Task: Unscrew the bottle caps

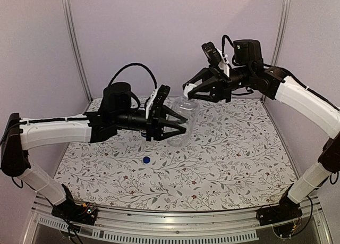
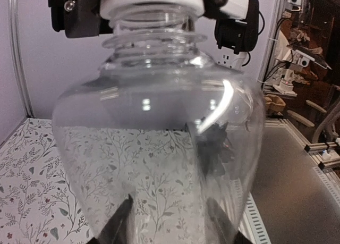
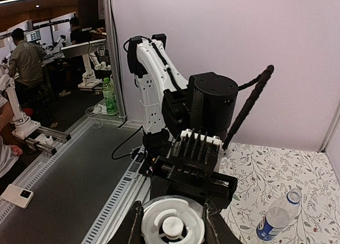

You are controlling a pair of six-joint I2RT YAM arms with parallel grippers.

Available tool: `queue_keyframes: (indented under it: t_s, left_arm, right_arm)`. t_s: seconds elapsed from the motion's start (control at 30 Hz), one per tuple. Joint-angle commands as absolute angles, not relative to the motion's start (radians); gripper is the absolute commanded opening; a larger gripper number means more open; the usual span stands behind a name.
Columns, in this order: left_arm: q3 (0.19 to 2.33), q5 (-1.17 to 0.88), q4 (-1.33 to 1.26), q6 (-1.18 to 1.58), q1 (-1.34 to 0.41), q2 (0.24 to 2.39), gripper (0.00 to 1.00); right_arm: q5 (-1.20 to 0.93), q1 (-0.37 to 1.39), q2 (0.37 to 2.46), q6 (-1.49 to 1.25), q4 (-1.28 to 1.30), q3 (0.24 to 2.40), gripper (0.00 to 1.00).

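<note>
Left gripper (image 1: 183, 125): clamped on plain bottle (image 1: 187, 108)
Right gripper (image 1: 190, 91): clamped on white cap (image 3: 172, 225)
Top view only: blue cap (image 1: 146, 160) — on bench (image 1: 239, 164)
Right wrist view: Pepsi bottle (image 3: 277, 216)

A robotics lab: a worker (image 3: 20, 52) and other robot arms (image 3: 16, 116) alongside.

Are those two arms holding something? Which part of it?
Yes: the left gripper clasps the clear bottle by its body; the right gripper pinches its white cap.
</note>
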State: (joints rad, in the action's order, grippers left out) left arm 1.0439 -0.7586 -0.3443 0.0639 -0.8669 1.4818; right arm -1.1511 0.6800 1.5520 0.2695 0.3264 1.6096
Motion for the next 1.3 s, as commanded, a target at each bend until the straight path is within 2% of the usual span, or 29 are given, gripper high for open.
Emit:
queue_keyframes:
  t_s: [0.0,0.13,0.37,0.5,0.63,0.9,1.27]
  left_arm:
    - [1.048,-0.868,-0.447,0.101,-0.830,1.480,0.28]
    - [1.057,-0.814,-0.422,0.100,-0.830,1.484,0.27]
    - [1.075,-0.556,-0.340,0.079,-0.837,1.490,0.24]
    - [1.090,-0.428,-0.291,0.053,-0.854,1.500,0.24]
    - [1.096,-0.335,-0.266,0.031,-0.881,1.509,0.24]
    - [1.124,-0.160,-0.215,0.044,-0.915,1.534,0.24]
    - [1.146,-0.082,-0.184,0.065,-0.921,1.544,0.24]
  right_arm:
    - [-1.244,0.641,1.578,0.318,0.378,1.624,0.23]
    - [-1.163,0.641,1.578,0.283,0.362,1.622,0.37]
    - [-0.897,0.641,1.529,0.154,0.280,1.569,0.78]
    - [-0.844,0.641,1.515,0.089,0.248,1.566,0.89]
    - [-0.768,0.641,1.502,0.012,0.210,1.566,0.92]
    - [-0.602,0.644,1.519,-0.167,0.161,1.588,0.93]
    - [-0.457,0.702,1.608,-0.241,0.184,1.663,0.88]
